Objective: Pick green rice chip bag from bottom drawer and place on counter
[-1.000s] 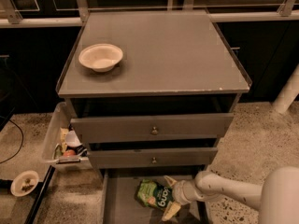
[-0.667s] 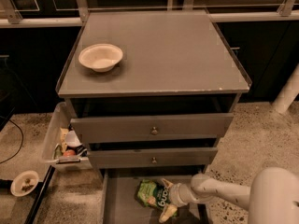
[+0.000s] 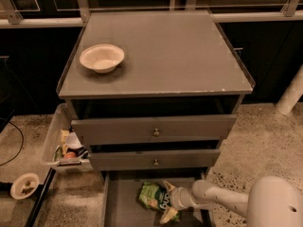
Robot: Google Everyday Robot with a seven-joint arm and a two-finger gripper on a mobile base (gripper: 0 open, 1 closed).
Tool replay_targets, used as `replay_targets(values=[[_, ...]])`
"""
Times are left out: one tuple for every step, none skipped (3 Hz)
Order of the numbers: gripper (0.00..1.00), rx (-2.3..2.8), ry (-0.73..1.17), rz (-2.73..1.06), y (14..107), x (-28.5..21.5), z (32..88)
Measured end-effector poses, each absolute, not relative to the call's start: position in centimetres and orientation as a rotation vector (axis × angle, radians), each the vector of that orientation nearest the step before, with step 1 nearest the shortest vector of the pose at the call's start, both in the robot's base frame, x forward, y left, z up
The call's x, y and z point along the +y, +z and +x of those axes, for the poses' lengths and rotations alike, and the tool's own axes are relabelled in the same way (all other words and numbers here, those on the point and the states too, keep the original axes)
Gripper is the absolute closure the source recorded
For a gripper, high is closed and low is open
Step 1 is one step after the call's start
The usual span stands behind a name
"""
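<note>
The green rice chip bag [image 3: 150, 196] lies crinkled in the open bottom drawer [image 3: 122, 208], near the middle of its floor. My gripper [image 3: 166, 201] reaches in from the right at the end of the white arm [image 3: 215, 200] and sits low against the bag's right side, covering part of it. The counter [image 3: 180, 56] is the flat grey cabinet top above. The two knob-fronted drawers below it are slightly pulled out.
A white bowl [image 3: 102, 57] stands on the counter's left side. A clear bin of clutter [image 3: 59, 138] leans against the cabinet's left side. A small dish [image 3: 24, 185] lies on the floor at left. A white post [image 3: 289, 96] stands at right.
My arm has reached further down into the bottom drawer, and the gripper still lies against the bag. The bag has stayed about where it was.
</note>
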State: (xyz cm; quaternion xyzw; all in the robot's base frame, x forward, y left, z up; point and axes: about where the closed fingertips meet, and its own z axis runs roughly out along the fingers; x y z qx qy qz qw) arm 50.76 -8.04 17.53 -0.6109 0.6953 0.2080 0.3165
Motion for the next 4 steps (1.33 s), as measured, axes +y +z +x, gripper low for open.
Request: replay_targets(values=[[0.00, 1.824, 0.510, -1.582, 16.6, -8.3, 51.8], [0.00, 1.830, 0.497, -1.558, 15.6, -8.6, 52.4], [0.00, 1.843, 0.509, -1.540, 14.6, -8.8, 52.8], [0.18, 1.843, 0.507, -1.538, 14.6, -8.9, 53.0]])
